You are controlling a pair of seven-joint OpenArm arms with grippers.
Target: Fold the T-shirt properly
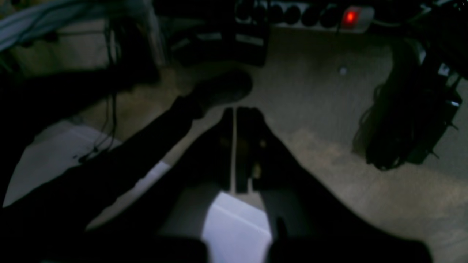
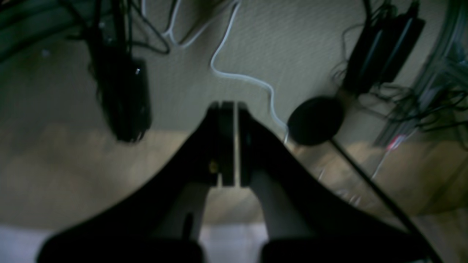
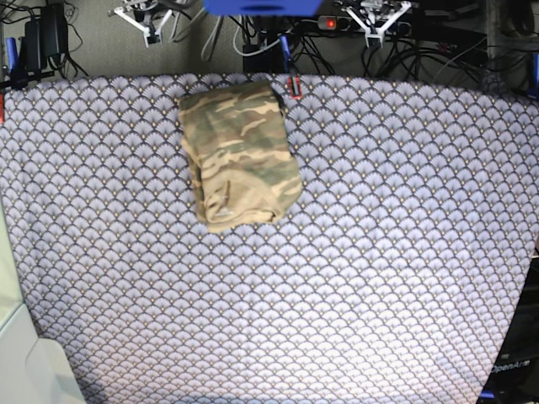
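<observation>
left gripper (image 1: 234,113) closed, empty; right gripper (image 2: 229,106) closed, empty | T-shirt (image 3: 240,151) folded on tablecloth (image 3: 379,252)

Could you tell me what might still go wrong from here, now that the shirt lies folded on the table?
1. The T-shirt lies folded close to the far edge of the tablecloth, so a nudge could likely push it off toward the cables behind.
2. Its lower edge looks uneven, so the fold may loosen if disturbed.
3. Both the left gripper and right gripper are shut above the floor, near loose cables that could snag.
</observation>
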